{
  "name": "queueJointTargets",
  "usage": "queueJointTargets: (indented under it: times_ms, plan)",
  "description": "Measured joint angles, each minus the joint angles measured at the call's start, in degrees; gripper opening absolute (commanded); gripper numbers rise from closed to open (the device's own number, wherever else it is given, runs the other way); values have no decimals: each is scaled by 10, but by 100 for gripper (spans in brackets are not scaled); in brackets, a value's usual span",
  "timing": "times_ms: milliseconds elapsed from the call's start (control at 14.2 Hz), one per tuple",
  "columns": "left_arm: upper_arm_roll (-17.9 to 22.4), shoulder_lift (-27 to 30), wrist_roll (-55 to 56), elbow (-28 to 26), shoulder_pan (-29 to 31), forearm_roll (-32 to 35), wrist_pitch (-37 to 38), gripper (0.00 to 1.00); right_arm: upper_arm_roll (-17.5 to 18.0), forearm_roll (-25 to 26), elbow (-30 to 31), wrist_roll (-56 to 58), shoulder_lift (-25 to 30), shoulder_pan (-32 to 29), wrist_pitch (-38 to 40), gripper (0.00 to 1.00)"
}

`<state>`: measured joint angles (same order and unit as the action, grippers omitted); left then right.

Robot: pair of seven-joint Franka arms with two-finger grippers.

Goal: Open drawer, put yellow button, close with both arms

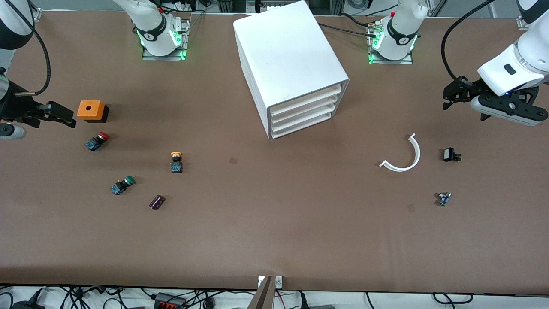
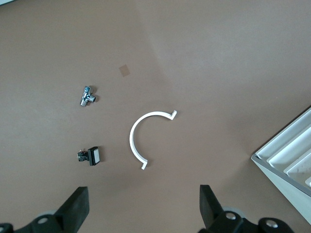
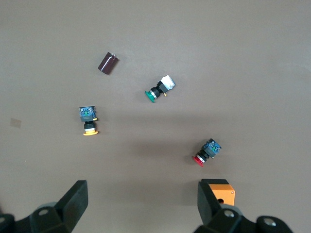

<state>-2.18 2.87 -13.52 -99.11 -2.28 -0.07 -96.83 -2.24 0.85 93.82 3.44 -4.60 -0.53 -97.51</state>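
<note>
The white cabinet (image 1: 289, 64) stands at mid table with four stacked drawers, all shut; the uppermost drawer (image 1: 306, 99) faces the front camera. Its corner shows in the left wrist view (image 2: 291, 160). The yellow button (image 1: 176, 162) stands on the table toward the right arm's end, and shows in the right wrist view (image 3: 88, 120). My right gripper (image 1: 60, 115) is open and empty beside the orange box (image 1: 91, 110), in the air. My left gripper (image 1: 455, 92) is open and empty in the air at the left arm's end, over bare table.
A red-capped button (image 1: 97, 141), a green-capped button (image 1: 122, 185) and a dark cylinder (image 1: 157, 202) lie near the yellow button. A white curved strip (image 1: 405, 155), a small black switch (image 1: 450, 155) and a small metal part (image 1: 444, 198) lie toward the left arm's end.
</note>
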Motion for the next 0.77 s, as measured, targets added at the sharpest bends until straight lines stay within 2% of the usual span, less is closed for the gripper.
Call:
queueJointTargets:
  times_ms: [563,774]
  plan:
    - [-1,0,0,0,0,0,0,100,0,0,1,0,-2,1,-2,100]
    - [-5,0,0,1,-2,0,6,100,1,0,8,0,-19,18,-7,100]
